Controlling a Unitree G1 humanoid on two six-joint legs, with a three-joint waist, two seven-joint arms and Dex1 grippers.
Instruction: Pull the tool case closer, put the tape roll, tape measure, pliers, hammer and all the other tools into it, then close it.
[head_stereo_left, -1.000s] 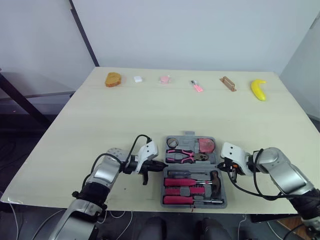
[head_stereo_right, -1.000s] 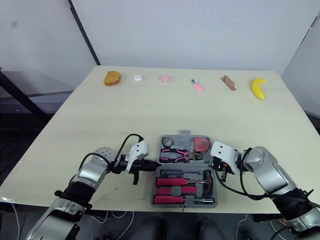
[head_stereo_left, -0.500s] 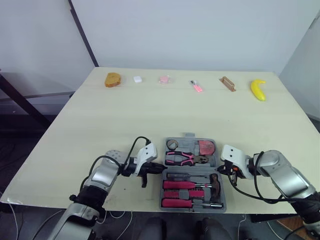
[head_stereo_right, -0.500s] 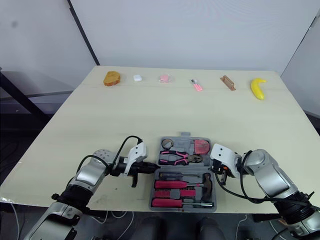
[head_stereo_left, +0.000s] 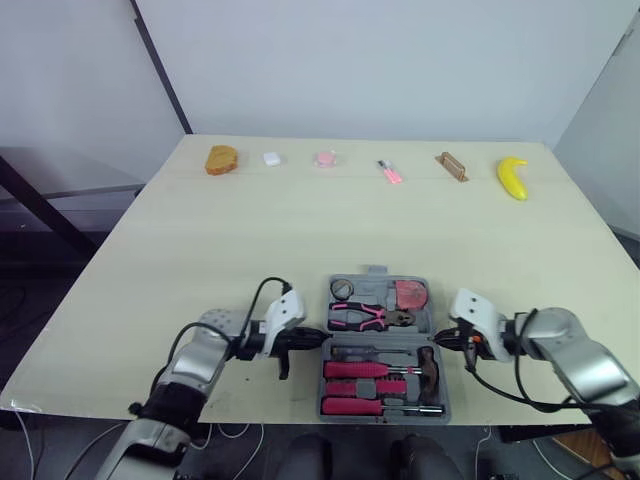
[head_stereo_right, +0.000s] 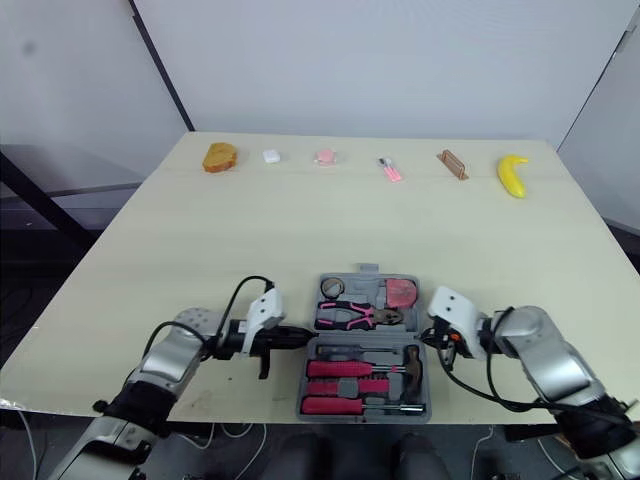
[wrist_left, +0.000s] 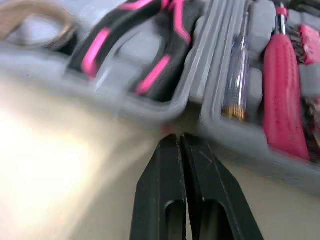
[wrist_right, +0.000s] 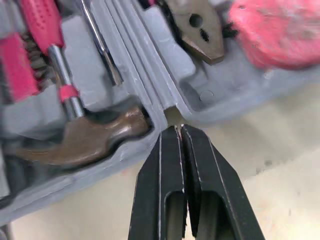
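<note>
The grey tool case (head_stereo_left: 376, 270) lies open and flat near the table's front edge. Its far half holds the tape roll (head_stereo_left: 342, 289), pink-handled pliers (head_stereo_left: 365, 316) and red tape measure (head_stereo_left: 410, 295). Its near half holds pink-handled screwdrivers (head_stereo_left: 362, 369) and the hammer (head_stereo_left: 428, 362). My left gripper (head_stereo_left: 318, 340) is shut, its tips at the hinge gap on the case's left side (wrist_left: 178, 137). My right gripper (head_stereo_left: 446, 340) is shut too, tips against the hinge gap on the right side (wrist_right: 178, 129), beside the hammer head (wrist_right: 90, 135).
Along the far edge lie a piece of bread (head_stereo_left: 221, 159), a small white object (head_stereo_left: 271, 158), a pink object (head_stereo_left: 324, 159), a small pink tool (head_stereo_left: 390, 172), a wooden block (head_stereo_left: 453, 166) and a banana (head_stereo_left: 513, 177). The case's near rim is close to the front edge.
Both grippers have hardly moved, staying at the hinge ends of the case. The case itself has barely moved.
</note>
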